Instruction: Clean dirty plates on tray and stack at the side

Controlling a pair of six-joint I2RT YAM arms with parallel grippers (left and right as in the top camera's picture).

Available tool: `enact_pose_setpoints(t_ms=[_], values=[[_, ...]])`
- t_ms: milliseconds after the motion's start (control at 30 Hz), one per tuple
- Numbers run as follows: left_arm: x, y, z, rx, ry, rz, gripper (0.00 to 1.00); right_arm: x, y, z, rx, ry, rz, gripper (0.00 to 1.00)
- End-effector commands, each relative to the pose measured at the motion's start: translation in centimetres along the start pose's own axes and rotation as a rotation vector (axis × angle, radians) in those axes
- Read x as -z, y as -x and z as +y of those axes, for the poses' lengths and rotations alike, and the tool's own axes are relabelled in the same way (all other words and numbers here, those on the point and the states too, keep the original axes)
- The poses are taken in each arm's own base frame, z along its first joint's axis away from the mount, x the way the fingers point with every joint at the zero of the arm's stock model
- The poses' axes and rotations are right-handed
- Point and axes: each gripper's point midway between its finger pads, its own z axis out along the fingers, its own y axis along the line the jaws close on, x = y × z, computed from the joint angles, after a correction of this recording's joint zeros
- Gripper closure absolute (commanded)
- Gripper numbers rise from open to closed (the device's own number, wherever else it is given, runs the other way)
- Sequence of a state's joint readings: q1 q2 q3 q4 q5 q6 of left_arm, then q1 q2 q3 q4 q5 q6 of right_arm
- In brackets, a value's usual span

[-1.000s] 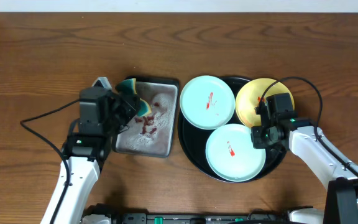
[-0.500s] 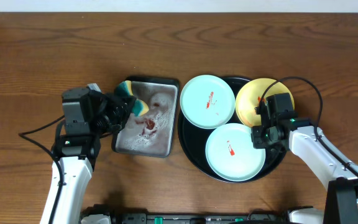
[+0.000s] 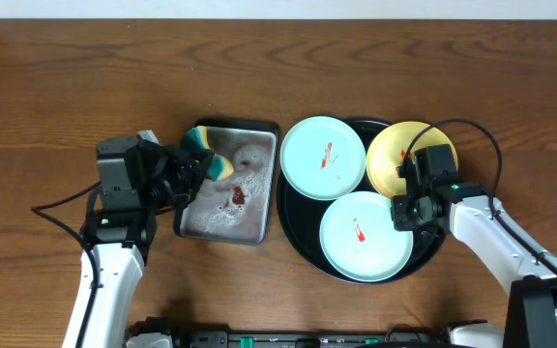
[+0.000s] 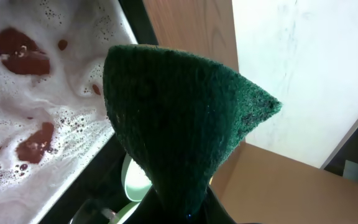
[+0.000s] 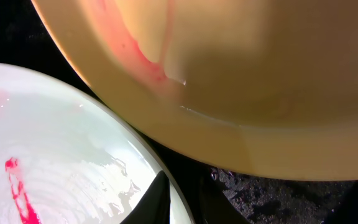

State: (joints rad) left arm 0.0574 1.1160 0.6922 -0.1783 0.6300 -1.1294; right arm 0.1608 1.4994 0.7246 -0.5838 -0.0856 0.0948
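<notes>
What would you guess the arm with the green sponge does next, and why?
Probably keep the sponge at the grey tray. The left gripper grips it over the foamy grey tray, and red patches still show in it.
</notes>
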Motion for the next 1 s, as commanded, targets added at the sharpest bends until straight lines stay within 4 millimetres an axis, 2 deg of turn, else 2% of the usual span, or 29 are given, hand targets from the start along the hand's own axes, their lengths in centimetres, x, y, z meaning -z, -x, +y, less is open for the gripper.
enact_pose_setpoints(t_ms=[0,167,300,433,667,833,967], values=[[0.1,-0.2,-0.1,-0.002,-0.01,0.014,0.93,0.1,0.5,-0.2,-0.006,-0.007,-0.009,0.87],[0.1,-0.2,-0.2,-0.047,-0.014,0.013,0.93,0.1,0.5,-0.2,-0.007,-0.006,-0.008,0.87],[0.1,0.0,-0.1,-0.284,-0.006,0.0,0.93,0.1,0.5,-0.1,-0.006,-0.002,-0.008,0.9],[0.1,-0.2,0.3,-0.496,0.005,0.008,0.93,0.1,0.4,0.5,-0.006,0.032,-0.005,0.97],[-0.1,-0.7,3.0,-0.646,0.139,0.022,0.93,0.1,-0.3,0.9,-0.006,0.052,0.025,0.99],[-1.2,-2.8,3.4,-0.78,0.201,0.042,0.93,0.2,-1.1,0.8,-0.01,0.05,0.06,0.99],[-2.2,-5.3,3.2,-0.885,0.224,0.067,0.93,0.3,-1.7,1.8,-0.005,0.108,0.082,0.99]])
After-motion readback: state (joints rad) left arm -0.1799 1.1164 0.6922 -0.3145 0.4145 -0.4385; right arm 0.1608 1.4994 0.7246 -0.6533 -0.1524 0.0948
